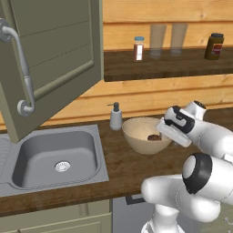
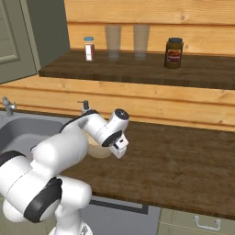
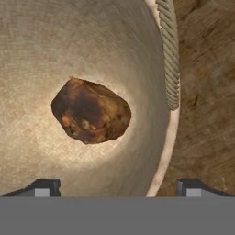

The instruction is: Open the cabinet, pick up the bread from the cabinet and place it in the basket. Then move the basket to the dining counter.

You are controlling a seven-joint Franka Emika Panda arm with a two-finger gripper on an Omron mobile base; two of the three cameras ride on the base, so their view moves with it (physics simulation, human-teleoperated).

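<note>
The bread (image 3: 92,110), a dark-brown rough lump, lies on the bottom of the pale woven basket (image 3: 55,41), free of any grip. My gripper (image 3: 119,188) hangs open just above the basket's right rim (image 3: 169,137). One fingertip (image 3: 43,188) is over the inside and the other (image 3: 195,188) is over the worktop outside. In the left base view the basket (image 1: 136,132) stands on the dark worktop right of the sink, with the bread (image 1: 154,137) inside and my gripper (image 1: 166,135) at its right edge. The cabinet door (image 1: 54,54) stands open at upper left. The dining counter is out of view.
A grey steel sink (image 1: 59,159) is set into the worktop left of the basket, and a soap dispenser (image 1: 115,117) stands behind them. The open shelf above holds a spice bottle (image 1: 139,48), two glasses (image 1: 158,38) and a brown jar (image 1: 214,46). The door's bar handle (image 1: 25,77) juts forward.
</note>
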